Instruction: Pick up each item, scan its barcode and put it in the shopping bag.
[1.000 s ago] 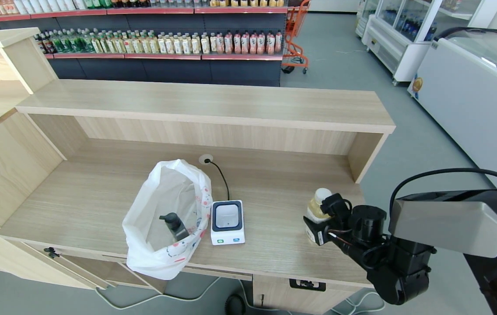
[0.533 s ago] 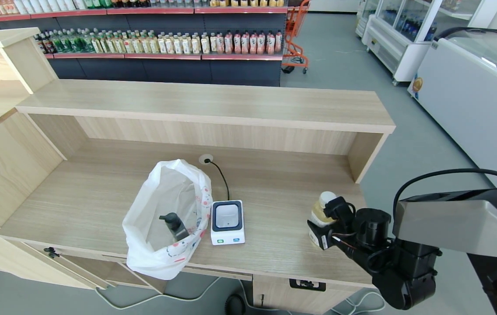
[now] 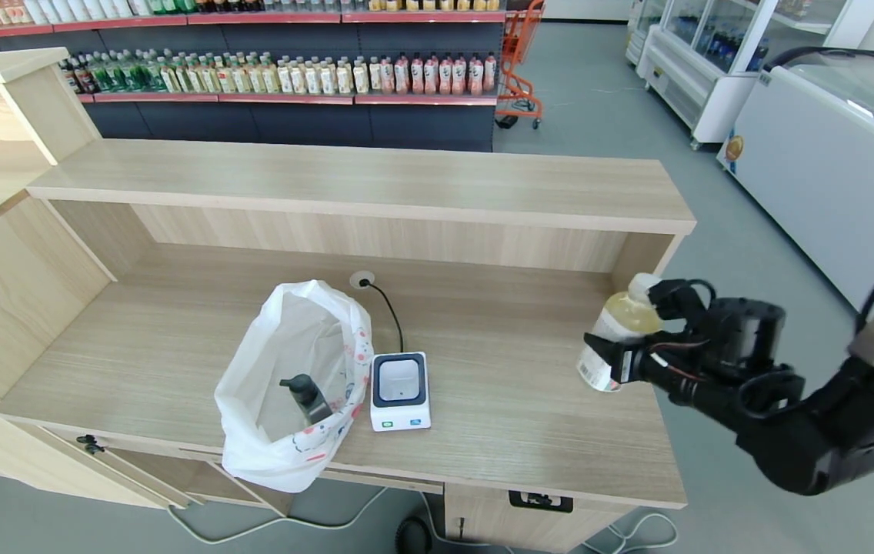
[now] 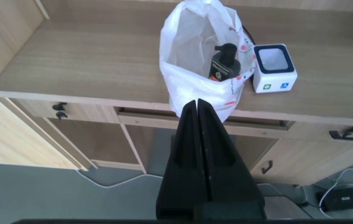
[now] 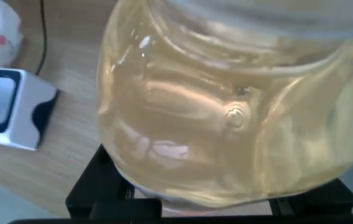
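— Where do we stand with the bottle (image 3: pixel 615 327)?

— We have it in the right jaws, clamped across its body; it hangs tilted, cap uppermost, over the right end of the counter (image 3: pixel 483 338), and we judge it clear of the surface; the scanner (image 3: pixel 400 388) sits well apart from it, toward the middle.

— So the pick is done and we are on the scan?

— We think so; the next move calls for carrying the bottle over the scanner, whose window faces up, and turning the label (image 3: pixel 595 371) down toward it; we cannot tell where on the label the barcode sits, so we may have to roll the bottle until it reads.

— And the left jaws?

— Pressed together on nothing; we see them raised in front of the counter's near edge, pointing toward the shopping bag (image 4: pixel 189 81).

— The bag itself?

— It stands open just beside the scanner, on our left of it; a dark pump bottle (image 3: pixel 305 396) already lies inside.

— The surface and the room?

— Pale wood grain with a raised ledge behind; a black cable (image 3: pixel 391 308) runs back from the scanner; beyond are shelves (image 3: pixel 291 77) of drinks, an orange trolley (image 3: pixel 523 69) and chest freezers (image 3: pixel 814 154) to our right.
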Robot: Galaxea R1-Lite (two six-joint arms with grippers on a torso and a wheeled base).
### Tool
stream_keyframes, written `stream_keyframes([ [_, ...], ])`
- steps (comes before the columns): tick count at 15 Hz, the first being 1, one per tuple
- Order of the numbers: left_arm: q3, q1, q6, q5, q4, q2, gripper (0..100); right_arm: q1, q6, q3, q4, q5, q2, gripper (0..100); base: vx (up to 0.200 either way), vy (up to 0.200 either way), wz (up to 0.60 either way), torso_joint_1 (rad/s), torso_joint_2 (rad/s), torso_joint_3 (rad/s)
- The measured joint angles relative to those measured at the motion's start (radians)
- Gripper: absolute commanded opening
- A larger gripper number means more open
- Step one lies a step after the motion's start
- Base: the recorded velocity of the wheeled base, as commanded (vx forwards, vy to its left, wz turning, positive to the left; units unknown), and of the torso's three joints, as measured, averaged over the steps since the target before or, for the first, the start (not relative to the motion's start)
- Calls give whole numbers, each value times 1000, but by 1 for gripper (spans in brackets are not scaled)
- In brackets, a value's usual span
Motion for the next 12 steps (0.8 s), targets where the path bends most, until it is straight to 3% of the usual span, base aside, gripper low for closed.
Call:
stream_keyframes([
  [3,0,0,0,0,0,0,0,-46,172,-44,417,222,-365,0,0,0,0,0,0,0],
  [6,0,0,0,0,0,0,0,-60,320,-181,975,557,-723,0,0,0,0,0,0,0],
  [7,0,0,0,0,0,0,0,-52,355,-237,1105,656,-822,0,0,0,0,0,0,0],
  [9,-1,0,0,0,0,0,0,-13,391,-318,1226,737,-953,0,0,0,0,0,0,0],
  [12,-1,0,0,0,0,0,0,42,394,-393,1343,741,-1050,0,0,0,0,0,0,0],
])
